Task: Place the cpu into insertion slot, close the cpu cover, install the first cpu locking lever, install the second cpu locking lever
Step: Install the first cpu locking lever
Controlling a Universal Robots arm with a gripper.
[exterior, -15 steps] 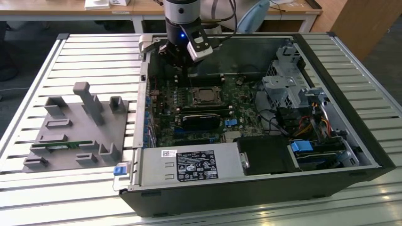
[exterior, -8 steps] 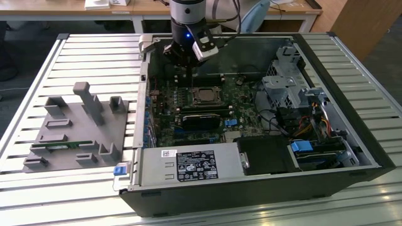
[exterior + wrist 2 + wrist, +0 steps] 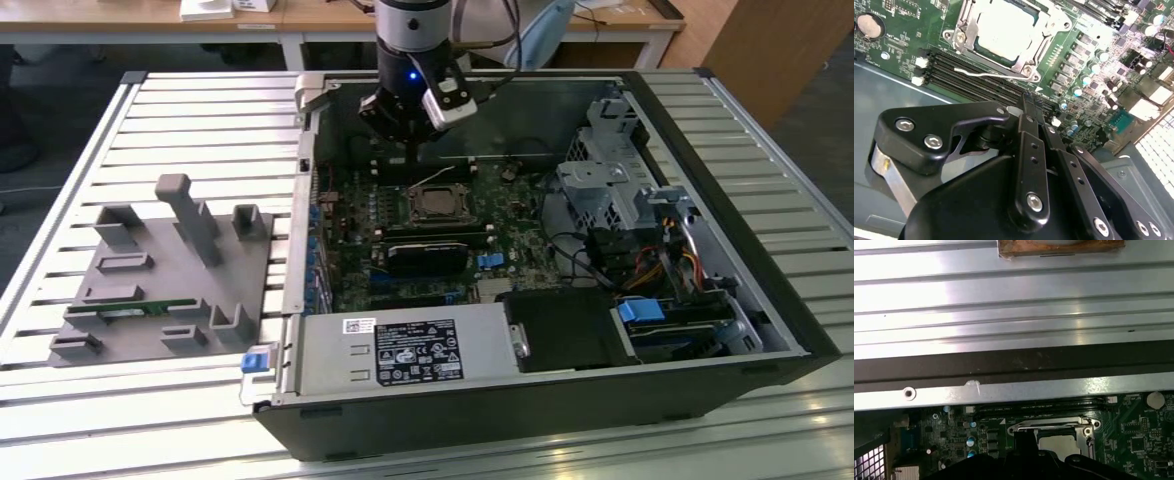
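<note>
Setting: an open computer case [image 3: 747, 330] lying on a slatted table [image 3: 200, 110].
Gripper [image 3: 1031, 107]: black fingers pressed together, holding nothing, hovering above the motherboard [image 3: 899, 35] beside the socket.
Cpu [image 3: 1004, 27]: seated in the socket, pale metal top showing.
Cpu cover [image 3: 966, 22]: apparently closed around the cpu.
Locking lever [image 3: 984, 74]: thin wire along the socket's edge, possibly unlatched.

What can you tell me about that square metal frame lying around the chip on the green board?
The cpu cover is a silvery metal frame with a square opening, lying closed and flat over the socket on the green motherboard. The cpu, pale and dull-topped, shows through the opening. Screws sit at the frame's corners, and a thin wire lever runs along one edge. The black pincer hangs above the board beside it, apart from it.
</note>
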